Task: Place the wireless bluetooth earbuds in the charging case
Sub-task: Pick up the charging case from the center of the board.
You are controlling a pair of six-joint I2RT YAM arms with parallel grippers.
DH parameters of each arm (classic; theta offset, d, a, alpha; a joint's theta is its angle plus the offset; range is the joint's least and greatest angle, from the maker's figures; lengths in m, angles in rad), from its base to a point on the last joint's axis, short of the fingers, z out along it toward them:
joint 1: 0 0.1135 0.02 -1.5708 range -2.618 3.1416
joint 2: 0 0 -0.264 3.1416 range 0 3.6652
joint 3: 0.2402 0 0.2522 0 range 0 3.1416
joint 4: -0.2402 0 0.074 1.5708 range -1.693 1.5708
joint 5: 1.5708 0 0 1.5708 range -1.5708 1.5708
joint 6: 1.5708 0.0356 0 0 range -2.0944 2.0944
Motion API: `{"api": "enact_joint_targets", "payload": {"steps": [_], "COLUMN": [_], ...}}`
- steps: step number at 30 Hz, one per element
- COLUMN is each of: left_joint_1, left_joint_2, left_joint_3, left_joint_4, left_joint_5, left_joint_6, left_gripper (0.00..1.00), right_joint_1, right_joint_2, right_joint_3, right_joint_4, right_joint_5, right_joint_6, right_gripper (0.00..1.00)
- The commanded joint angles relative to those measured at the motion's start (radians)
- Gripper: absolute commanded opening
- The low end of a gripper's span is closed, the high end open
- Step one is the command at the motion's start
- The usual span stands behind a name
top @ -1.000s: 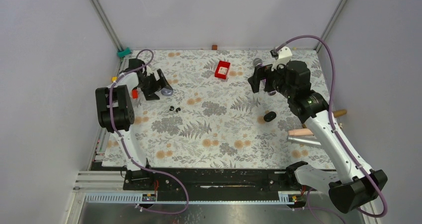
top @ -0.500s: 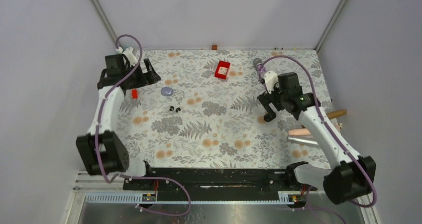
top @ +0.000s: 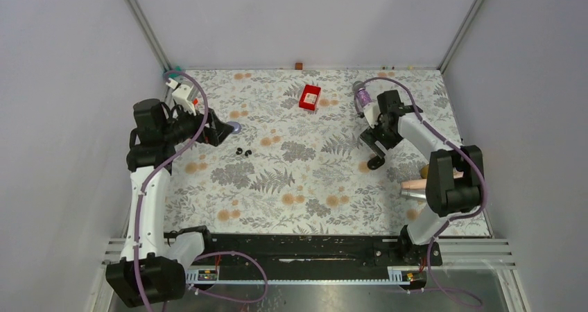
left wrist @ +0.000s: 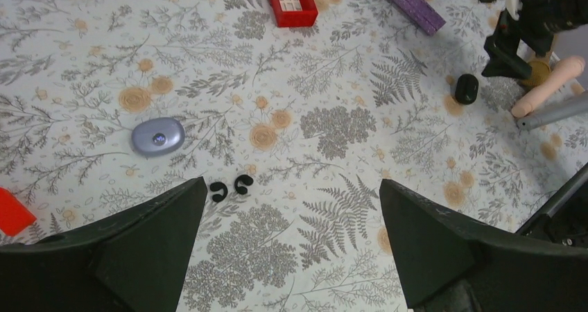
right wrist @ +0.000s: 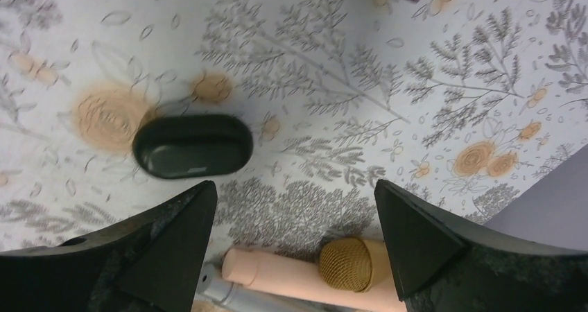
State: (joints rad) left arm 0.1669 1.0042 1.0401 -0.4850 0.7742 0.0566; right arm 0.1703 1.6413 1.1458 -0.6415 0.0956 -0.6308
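The lavender-grey charging case (left wrist: 158, 136) lies shut on the floral cloth, also seen in the top view (top: 234, 126). The two black earbuds (left wrist: 218, 191) (left wrist: 243, 182) lie side by side just in front of it, small in the top view (top: 243, 150). My left gripper (left wrist: 292, 187) hovers open and empty above the cloth, its left fingertip close to the earbuds; from above it (top: 219, 129) sits just left of the case. My right gripper (right wrist: 294, 187) is open and empty, hovering at the right (top: 374, 144), far from the case and earbuds.
A black oval object (right wrist: 193, 145) lies just ahead of the right gripper's left finger. A pink microphone handle, a separate gold microphone with a mesh head and a grey tube (right wrist: 229, 295) lie under it. A red box (top: 310, 97) and a purple glitter microphone (top: 360, 93) sit at the back.
The left gripper has risen well above the cloth, staying beside the case. The right arm has come down, its gripper now near the black oval object.
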Motion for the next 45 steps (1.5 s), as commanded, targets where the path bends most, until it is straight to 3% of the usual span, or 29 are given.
{"api": "enact_joint_targets", "payload": {"steps": [1,10,19,26,36,45], "left_joint_1": [0.005,0.005,0.005,0.005,0.005,0.006], "left_joint_2": [-0.05,-0.07,-0.065,-0.056,-0.05,-0.052], "left_joint_3": [-0.023,-0.043,-0.045,-0.046,-0.048,-0.047], "left_joint_4": [0.026,0.047,0.053,0.058,0.059,0.059], "left_joint_5": [0.027,0.046,0.027,0.017,0.015,0.014], "left_joint_6": [0.051,0.04,0.032,0.028,0.026,0.025], "left_gripper": [0.99,0.99,0.98,0.99,0.98,0.99], "right_joint_1": [-0.015,-0.017,0.004,0.097,0.241,0.332], "right_joint_2": [0.06,0.154,0.153,0.115,0.063,-0.004], "right_joint_3": [0.089,0.055,0.016,-0.068,-0.064,-0.116], "right_joint_4": [0.053,0.154,0.103,0.081,-0.075,-0.154], "right_joint_5": [0.083,0.279,0.17,0.15,0.022,-0.001], "right_joint_6": [0.079,0.075,0.051,-0.01,0.044,0.063], "right_gripper": [0.91,0.9,0.88,0.89,0.91,0.95]}}
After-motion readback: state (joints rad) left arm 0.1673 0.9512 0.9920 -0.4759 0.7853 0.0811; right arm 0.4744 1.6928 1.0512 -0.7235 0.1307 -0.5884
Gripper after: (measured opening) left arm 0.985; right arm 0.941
